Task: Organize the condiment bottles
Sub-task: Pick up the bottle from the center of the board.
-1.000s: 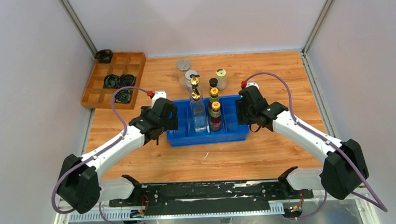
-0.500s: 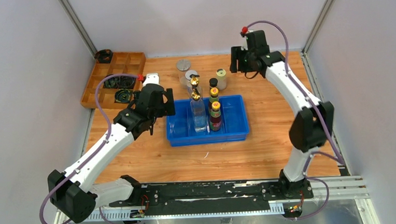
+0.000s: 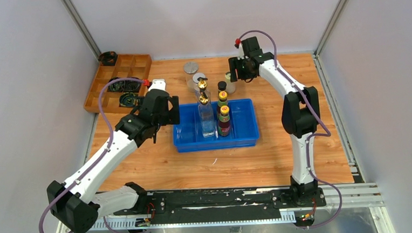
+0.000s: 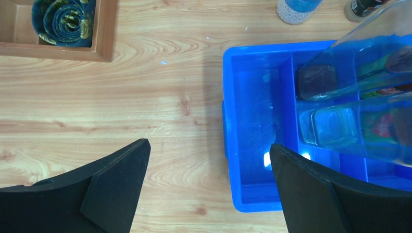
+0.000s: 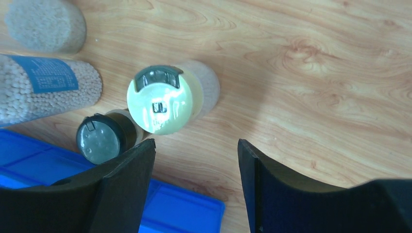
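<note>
The left claw (image 4: 209, 150) hangs with its fingers wide apart and empty over the desk (image 3: 282, 155), at 9 o'clock of the blue bin (image 4: 233, 73). In the bin stand two tall clear bottles (image 3: 206, 116) and two yellow-capped sauce bottles (image 3: 224, 115). The right claw (image 5: 194, 145), fingers apart and holding nothing, hovers above the cream-lidded jar (image 5: 163, 99), which stands on the desk at 1 o'clock of the bin. The black-capped bottle (image 5: 99, 138) is just beside that jar, and two silver-lidded jars (image 3: 191, 67) stand at 11 o'clock.
</note>
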You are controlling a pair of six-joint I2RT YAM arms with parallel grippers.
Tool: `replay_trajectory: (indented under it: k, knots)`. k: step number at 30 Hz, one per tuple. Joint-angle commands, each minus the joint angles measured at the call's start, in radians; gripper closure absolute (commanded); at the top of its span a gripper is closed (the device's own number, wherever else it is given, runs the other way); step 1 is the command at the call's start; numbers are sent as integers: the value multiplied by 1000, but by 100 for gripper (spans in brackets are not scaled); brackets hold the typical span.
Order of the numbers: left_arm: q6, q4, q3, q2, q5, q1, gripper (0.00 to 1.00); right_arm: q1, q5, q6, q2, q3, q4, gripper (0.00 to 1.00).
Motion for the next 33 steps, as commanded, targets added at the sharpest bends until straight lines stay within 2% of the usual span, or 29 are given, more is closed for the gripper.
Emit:
replay_trajectory:
  k: [1, 9, 23, 33]
  knots:
    - [20, -10, 18, 2, 2, 6, 0, -6, -49, -33, 28, 79, 26, 31]
    - [21, 7, 15, 33, 10, 8, 0, 2, -105, -40, 59, 97, 60, 29]
    - [29, 6, 13, 29, 6, 6, 0, 34, -84, -50, 166, 204, 22, 30]
    - [32, 21, -20, 12, 2, 8, 0, 43, 18, -40, 219, 228, -11, 48]
